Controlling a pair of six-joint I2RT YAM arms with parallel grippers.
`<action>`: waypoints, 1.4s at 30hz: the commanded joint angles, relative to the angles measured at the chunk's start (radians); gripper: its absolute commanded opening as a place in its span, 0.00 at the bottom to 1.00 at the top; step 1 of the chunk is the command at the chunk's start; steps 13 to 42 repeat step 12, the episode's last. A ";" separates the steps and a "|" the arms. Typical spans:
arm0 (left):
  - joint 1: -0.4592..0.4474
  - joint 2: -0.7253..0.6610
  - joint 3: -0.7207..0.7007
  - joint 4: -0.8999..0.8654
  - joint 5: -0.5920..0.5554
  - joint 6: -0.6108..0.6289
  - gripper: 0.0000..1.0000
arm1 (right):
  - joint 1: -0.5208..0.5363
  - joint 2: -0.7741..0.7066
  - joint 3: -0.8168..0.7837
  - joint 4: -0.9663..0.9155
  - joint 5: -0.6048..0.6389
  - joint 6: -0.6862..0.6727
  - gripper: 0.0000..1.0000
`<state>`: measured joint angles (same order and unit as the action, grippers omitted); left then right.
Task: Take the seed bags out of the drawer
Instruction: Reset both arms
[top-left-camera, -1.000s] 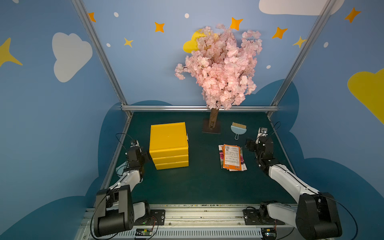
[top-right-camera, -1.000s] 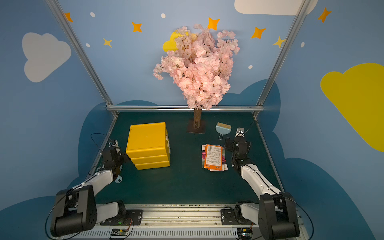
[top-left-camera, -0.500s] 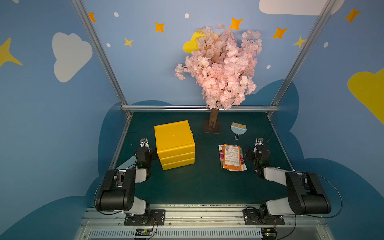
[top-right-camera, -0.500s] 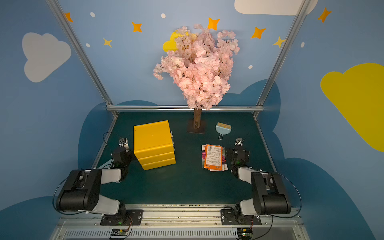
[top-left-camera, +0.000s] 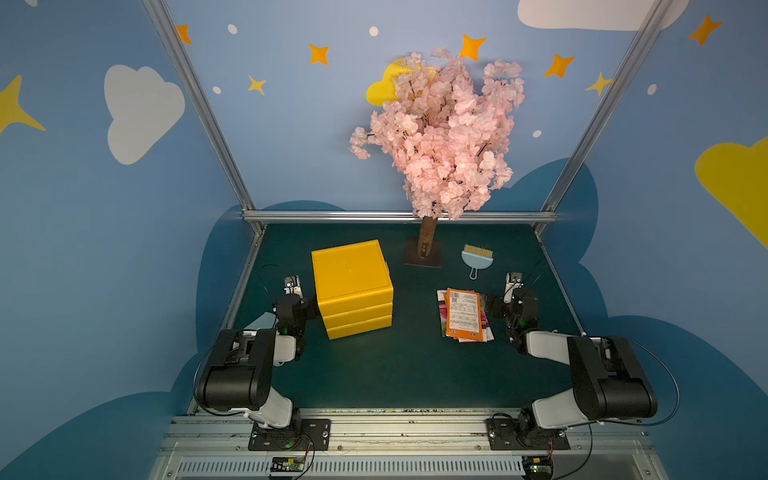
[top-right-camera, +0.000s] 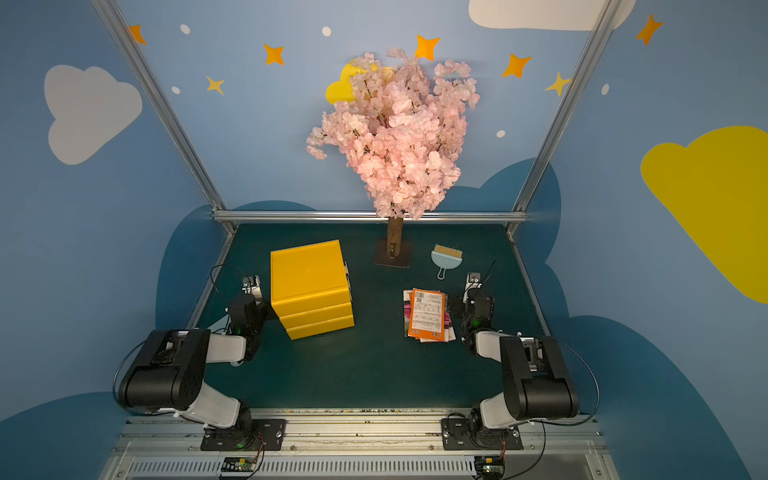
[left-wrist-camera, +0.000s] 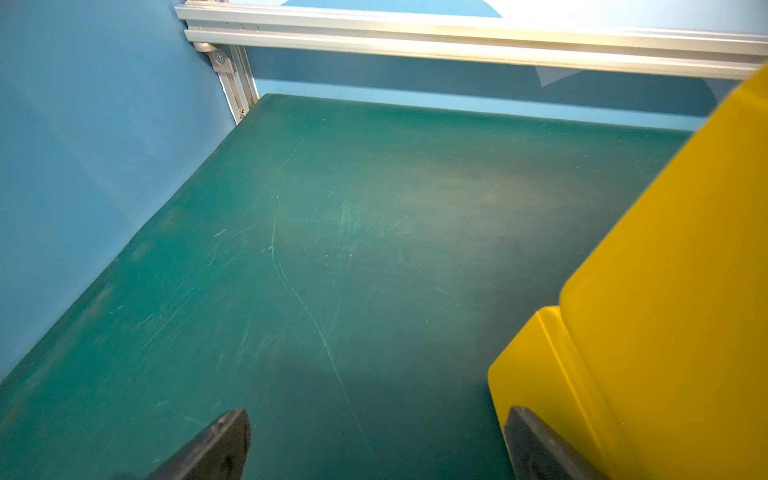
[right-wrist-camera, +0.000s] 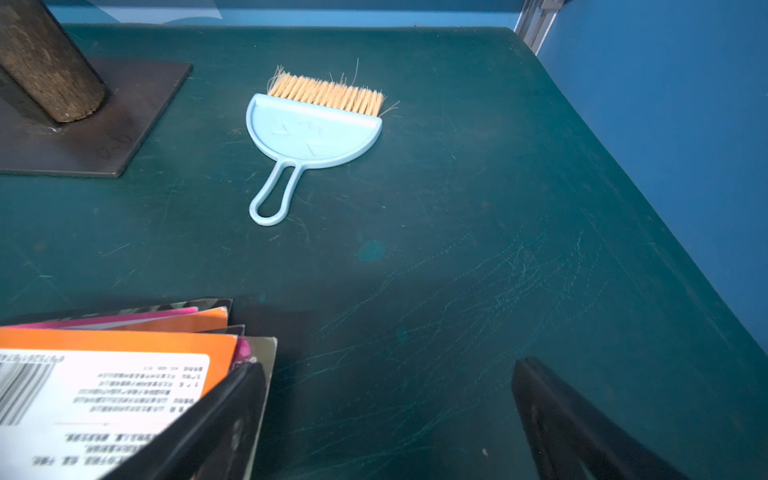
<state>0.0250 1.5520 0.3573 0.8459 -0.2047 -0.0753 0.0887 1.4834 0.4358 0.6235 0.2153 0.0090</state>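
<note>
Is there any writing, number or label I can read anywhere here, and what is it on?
Top seed bag: white label with a barcode, a square code and rows of print, all too small or blurred to read.
Light-blue brush: faint raised marks, illegible.
No other writing shows.

In both top views the drawer shows only as a side band of the yellow cube; its inside is hidden, and so is most of its handle. The top orange packet covers most of the seed bags beneath it, and its print is too small to read. In the right wrist view the stack runs off the edge, its nearest text blurs, and one of the right fingers covers a corner. The tree trunk is cut off there too. In the left wrist view the left fingers show only their tips, and the cube runs out of view.
</note>
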 joint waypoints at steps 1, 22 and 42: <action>-0.015 -0.013 0.021 0.011 0.024 0.011 1.00 | -0.001 -0.013 0.019 -0.003 -0.012 -0.012 0.98; -0.015 -0.013 0.020 0.010 0.022 0.011 1.00 | -0.005 -0.015 0.020 -0.005 -0.031 -0.017 0.98; -0.015 -0.013 0.020 0.010 0.022 0.011 1.00 | -0.005 -0.015 0.020 -0.005 -0.031 -0.017 0.98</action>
